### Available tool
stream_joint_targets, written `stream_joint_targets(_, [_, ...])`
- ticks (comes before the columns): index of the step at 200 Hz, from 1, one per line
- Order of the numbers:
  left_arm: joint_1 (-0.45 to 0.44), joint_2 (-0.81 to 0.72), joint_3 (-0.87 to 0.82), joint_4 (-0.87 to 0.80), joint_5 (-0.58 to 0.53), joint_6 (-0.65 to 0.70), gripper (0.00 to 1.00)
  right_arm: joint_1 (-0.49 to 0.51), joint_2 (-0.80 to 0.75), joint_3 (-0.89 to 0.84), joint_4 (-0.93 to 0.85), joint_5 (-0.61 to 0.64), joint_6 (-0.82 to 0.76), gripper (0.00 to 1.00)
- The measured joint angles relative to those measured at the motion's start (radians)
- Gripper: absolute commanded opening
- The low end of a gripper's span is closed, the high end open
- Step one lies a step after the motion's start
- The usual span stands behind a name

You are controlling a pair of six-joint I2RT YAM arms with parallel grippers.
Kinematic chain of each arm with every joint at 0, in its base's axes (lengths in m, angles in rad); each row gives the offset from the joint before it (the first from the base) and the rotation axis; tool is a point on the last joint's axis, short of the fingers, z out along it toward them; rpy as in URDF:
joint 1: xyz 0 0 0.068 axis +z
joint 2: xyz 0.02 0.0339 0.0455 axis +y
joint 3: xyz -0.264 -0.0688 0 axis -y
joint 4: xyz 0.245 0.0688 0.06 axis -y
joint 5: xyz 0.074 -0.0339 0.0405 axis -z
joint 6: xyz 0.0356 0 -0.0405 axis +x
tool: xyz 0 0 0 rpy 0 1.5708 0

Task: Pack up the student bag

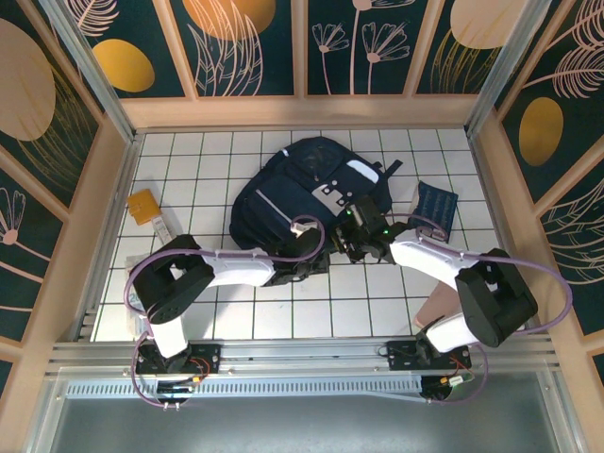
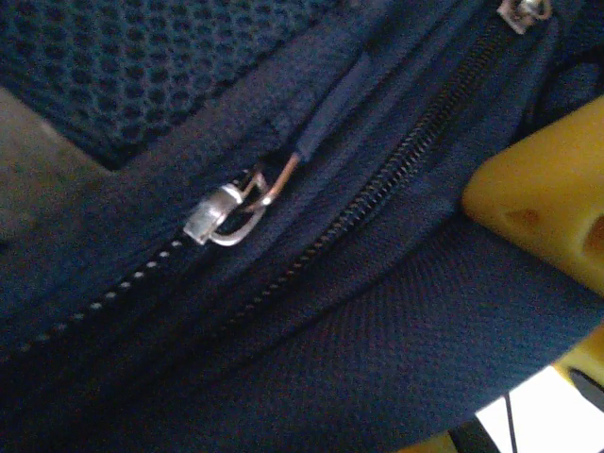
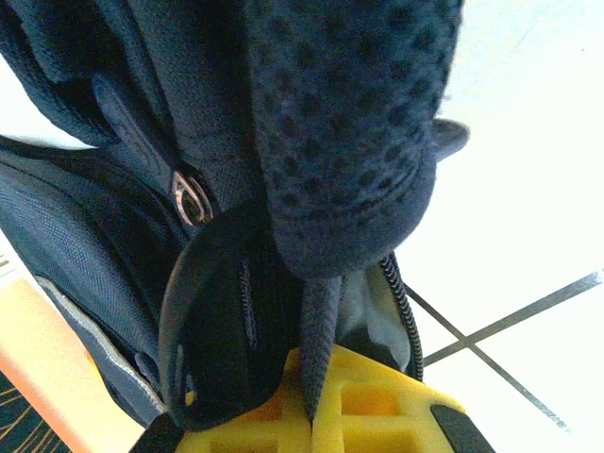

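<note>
Both the left gripper (image 1: 311, 250) and right gripper (image 3: 316, 415) are clamped on the student bag (image 1: 283, 193), whose fabric should be held taut around the zipper slider (image 2: 222, 212) and lifted evenly.

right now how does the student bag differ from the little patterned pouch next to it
Size: the student bag is by far the larger; the pouch is small. Look: the bag is plain navy with a grey patch and white trim; the pouch has a fine pattern. Place: the bag lies mid-table, the pouch to its right. Both are dark blue.
</note>
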Motion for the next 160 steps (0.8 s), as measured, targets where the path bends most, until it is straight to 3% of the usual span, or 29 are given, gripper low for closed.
stream_joint_targets(65, [0.008, -0.261, -0.158, 0.073, 0.024, 0.090, 0.00, -0.019, -0.032, 0.057, -0.078, 0.006, -0.088, 0.00])
stream_joint_targets(114, [0.065, -0.457, -0.289, 0.055, 0.059, 0.109, 0.00, -0.139, -0.060, 0.060, -0.136, 0.021, -0.249, 0.00])
stream_joint_targets(160, [0.101, -0.629, -0.399, -0.014, 0.053, 0.238, 0.00, -0.216, -0.048, 0.088, -0.157, -0.031, -0.436, 0.00])
